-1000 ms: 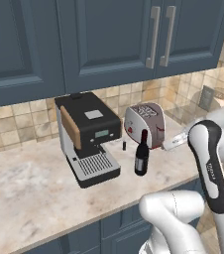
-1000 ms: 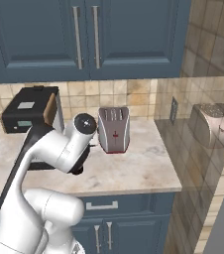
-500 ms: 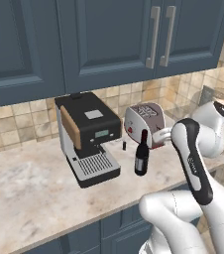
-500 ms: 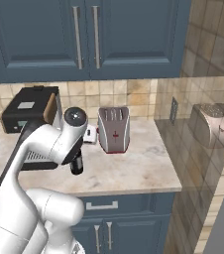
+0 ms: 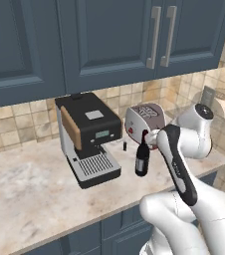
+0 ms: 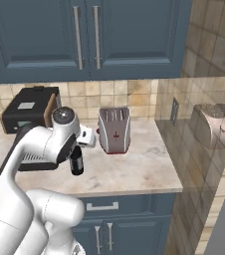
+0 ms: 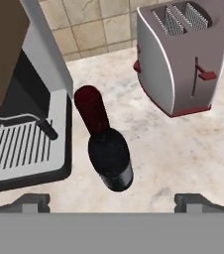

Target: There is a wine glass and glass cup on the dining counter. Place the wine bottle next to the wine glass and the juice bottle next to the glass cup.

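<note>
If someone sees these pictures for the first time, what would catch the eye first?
Probably the dark wine bottle with its red top, standing on the marbled worktop between the black coffee machine and the silver toaster. Next, the white arm's gripper, open just above the bottle.

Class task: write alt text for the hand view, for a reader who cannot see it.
Seen from above, a dark wine bottle with a red top stands on a beige marbled counter. A coffee machine with a slotted drip tray sits at left, a grey toaster with red trim at upper right.
</note>
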